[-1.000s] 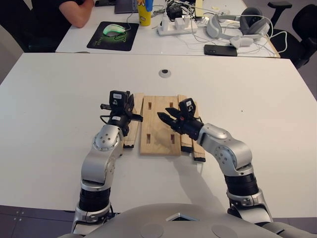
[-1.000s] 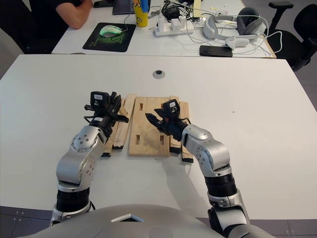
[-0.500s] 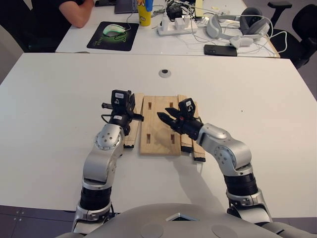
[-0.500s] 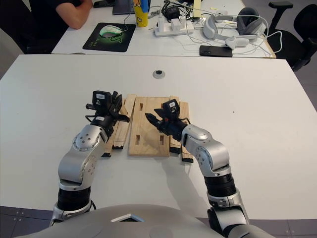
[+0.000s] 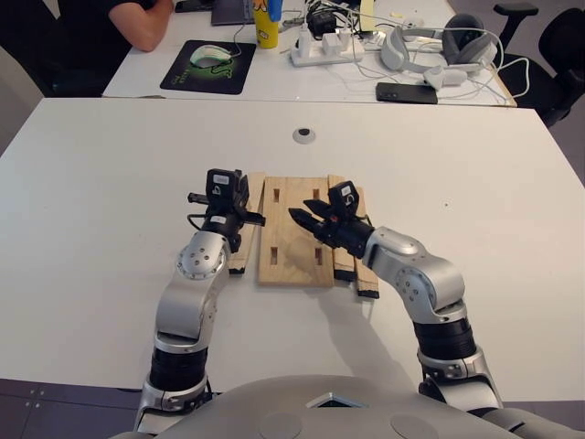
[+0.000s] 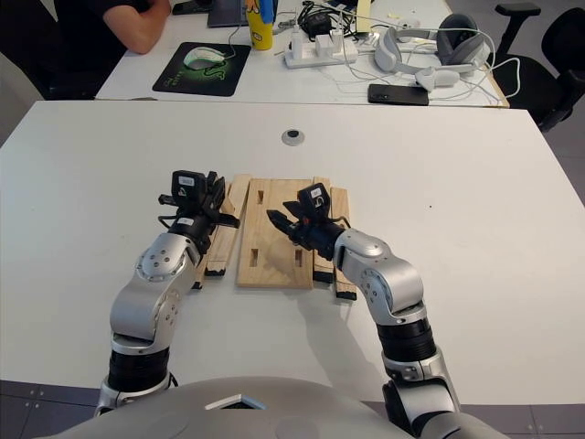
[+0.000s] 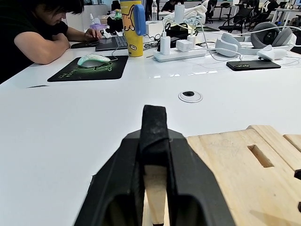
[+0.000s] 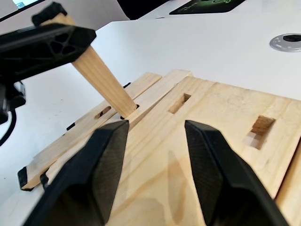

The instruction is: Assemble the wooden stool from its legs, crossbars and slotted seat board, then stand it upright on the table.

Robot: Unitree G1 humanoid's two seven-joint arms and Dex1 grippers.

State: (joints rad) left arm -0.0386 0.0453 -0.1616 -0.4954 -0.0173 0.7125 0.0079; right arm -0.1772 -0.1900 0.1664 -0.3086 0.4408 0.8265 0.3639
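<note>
The slotted seat board [image 5: 294,233] lies flat mid-table, with wooden legs [image 5: 245,249] along its left edge and more legs [image 5: 355,261] along its right edge. My left gripper [image 5: 227,203] hovers over the left-hand legs, shut on a thin wooden crossbar [image 8: 101,77]. The crossbar is tilted, and its lower end rests on the legs beside the board. In the left wrist view the crossbar [image 7: 155,188] sits clamped between the black fingers. My right gripper [image 5: 302,218] hangs open just above the board's middle [image 8: 211,108], holding nothing.
A round cable grommet [image 5: 303,135] sits in the table behind the board. Bare white tabletop [image 5: 101,210] spreads to both sides. The desk behind carries a mouse pad [image 5: 208,64], a phone [image 5: 406,91] and headphones [image 5: 430,46].
My left gripper has dipped slightly, with the crossbar still in it. The right gripper has barely shifted.
</note>
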